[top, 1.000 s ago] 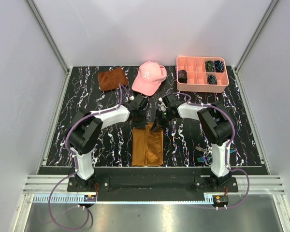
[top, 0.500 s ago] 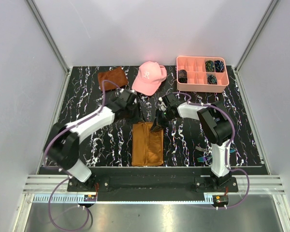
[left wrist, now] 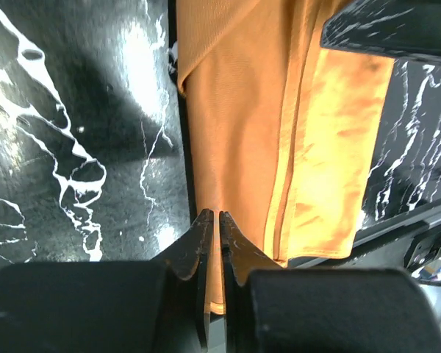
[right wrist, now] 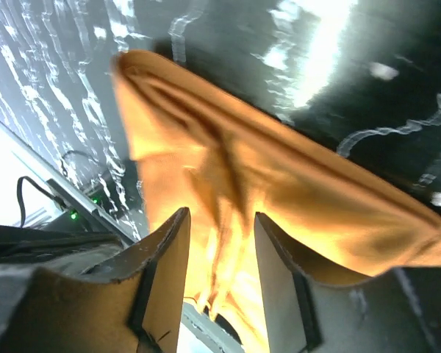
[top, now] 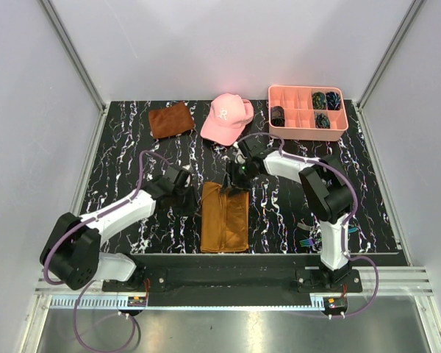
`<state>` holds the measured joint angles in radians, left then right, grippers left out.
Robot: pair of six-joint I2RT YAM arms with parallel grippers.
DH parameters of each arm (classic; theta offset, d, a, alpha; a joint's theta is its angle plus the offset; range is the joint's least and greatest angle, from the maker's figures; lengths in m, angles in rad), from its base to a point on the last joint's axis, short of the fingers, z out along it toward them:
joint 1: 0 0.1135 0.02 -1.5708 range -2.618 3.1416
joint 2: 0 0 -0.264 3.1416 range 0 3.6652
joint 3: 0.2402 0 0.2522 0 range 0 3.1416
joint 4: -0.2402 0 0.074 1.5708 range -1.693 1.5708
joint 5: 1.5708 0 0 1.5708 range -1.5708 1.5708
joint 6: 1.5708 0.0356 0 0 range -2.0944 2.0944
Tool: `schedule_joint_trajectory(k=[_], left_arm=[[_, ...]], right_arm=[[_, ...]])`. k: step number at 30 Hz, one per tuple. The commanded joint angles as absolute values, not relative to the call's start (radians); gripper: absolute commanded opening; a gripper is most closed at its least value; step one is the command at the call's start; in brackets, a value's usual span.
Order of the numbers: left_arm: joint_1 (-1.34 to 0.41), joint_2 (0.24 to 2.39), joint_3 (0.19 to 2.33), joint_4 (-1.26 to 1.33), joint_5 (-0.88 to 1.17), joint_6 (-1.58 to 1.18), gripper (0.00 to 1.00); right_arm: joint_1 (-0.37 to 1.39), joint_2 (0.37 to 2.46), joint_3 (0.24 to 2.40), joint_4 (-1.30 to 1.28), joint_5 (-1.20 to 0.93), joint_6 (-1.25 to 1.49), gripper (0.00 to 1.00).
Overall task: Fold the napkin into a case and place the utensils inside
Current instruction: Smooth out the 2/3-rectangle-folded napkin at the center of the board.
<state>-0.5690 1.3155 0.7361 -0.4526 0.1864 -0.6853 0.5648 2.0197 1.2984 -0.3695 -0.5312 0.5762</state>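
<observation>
The orange-brown napkin (top: 224, 218) lies folded into a long narrow case shape in the table's near middle, its layers showing as lengthwise bands (left wrist: 242, 110). My left gripper (top: 187, 193) sits at the napkin's left edge. In the left wrist view it (left wrist: 212, 217) is shut to a thin slit over the cloth, and no fold shows pinched in it. My right gripper (top: 239, 175) hovers at the napkin's far right corner, open, with rumpled cloth (right wrist: 228, 169) under its spread fingers (right wrist: 220, 215). The utensils (top: 306, 240) lie beside the right arm's base.
A pink cap (top: 226, 118) and a smaller rust-brown cloth (top: 170, 119) lie at the back. A pink compartment tray (top: 306, 131) with dark items stands at the back right. White walls close in the black marbled table on three sides.
My left arm pulled back from the napkin's far edge to its left side, its jaws opening and shutting again. My right gripper opened and let go of the far corner, which dropped.
</observation>
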Motion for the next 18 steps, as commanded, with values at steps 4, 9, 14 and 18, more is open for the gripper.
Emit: schedule_joint_trajectory(k=[4, 9, 14, 18], left_arm=[[-0.561, 1.250, 0.723, -0.364, 0.235, -0.690, 0.07], [-0.560, 1.232, 0.704, -0.365, 0.241, -0.687, 0.07], [-0.554, 1.220, 0.695, -0.362, 0.250, -0.689, 0.07], [-0.554, 1.220, 0.703, -0.360, 0.259, -0.690, 0.07]], right_arm=[[0.611, 2.040, 1.442, -0.457, -0.425, 0.535, 0.52], [0.612, 2.077, 1.479, -0.483, -0.400, 0.534, 0.53], [0.621, 2.098, 1.496, -0.511, -0.374, 0.522, 0.52], [0.624, 2.108, 1.509, -0.515, -0.350, 0.519, 0.49]])
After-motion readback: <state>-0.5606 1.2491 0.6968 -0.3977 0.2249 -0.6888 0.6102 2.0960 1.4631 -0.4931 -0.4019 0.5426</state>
